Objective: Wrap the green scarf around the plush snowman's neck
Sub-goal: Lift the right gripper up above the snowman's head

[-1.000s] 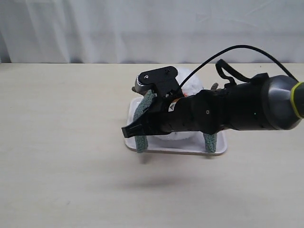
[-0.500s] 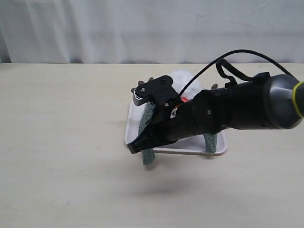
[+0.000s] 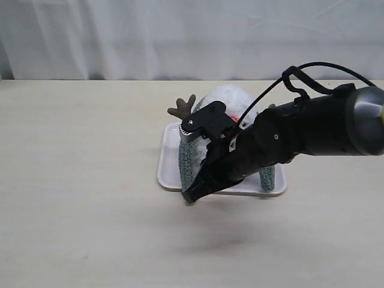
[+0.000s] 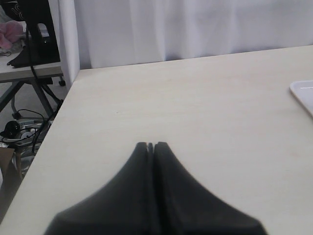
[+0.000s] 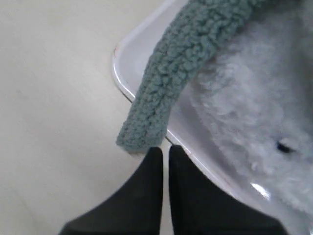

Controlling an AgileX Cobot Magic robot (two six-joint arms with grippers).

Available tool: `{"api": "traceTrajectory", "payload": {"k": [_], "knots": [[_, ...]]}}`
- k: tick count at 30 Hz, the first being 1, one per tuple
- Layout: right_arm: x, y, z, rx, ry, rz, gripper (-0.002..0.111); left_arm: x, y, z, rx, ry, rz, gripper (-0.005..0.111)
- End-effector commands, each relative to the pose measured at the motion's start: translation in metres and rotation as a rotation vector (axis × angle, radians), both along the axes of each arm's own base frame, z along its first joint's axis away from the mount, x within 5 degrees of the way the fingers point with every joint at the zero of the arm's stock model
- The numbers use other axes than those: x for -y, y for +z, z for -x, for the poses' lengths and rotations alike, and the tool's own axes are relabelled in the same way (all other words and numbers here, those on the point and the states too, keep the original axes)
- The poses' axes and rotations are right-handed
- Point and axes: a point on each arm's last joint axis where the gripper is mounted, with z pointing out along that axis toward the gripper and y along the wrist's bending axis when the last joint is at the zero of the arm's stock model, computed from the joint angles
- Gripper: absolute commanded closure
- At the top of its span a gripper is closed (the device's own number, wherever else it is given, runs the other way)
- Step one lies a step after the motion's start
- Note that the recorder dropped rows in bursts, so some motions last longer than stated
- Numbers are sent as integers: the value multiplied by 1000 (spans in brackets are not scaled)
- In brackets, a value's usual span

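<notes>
The plush snowman (image 3: 226,97) lies on a white tray (image 3: 168,162), one brown twig arm (image 3: 182,108) sticking up. The green scarf (image 3: 189,157) is draped over it; one end hangs over the tray's front-left edge and the other end (image 3: 267,177) shows at the front right. My right gripper (image 3: 191,196) is shut and empty, its tips just beside the scarf's left end. In the right wrist view the scarf end (image 5: 164,95) sits just ahead of the shut gripper (image 5: 164,149), next to the snowman's white fluff (image 5: 249,103). My left gripper (image 4: 150,145) is shut over bare table.
The right arm (image 3: 312,132) and its black cable cover most of the snowman's body. The tray's rim (image 5: 119,73) runs under the scarf end. A corner of the tray (image 4: 302,92) shows in the left wrist view. A table edge and clutter (image 4: 24,122) lie beyond.
My right gripper has swung down and to the right, toward the tray's front edge. The scarf's left strip has shifted with it, and the brown twig arm has come into view.
</notes>
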Motion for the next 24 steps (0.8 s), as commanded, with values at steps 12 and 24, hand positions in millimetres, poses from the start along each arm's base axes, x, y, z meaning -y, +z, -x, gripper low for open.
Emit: {"api": "traceTrajectory", "payload": {"k": [12,24], "knots": [[1,50,2,77,-51,-130,61,0,0,0,10,0,5,107],[-5,146,-18,375,33,-147,89,0,0,0,10,0,5,107]]}}
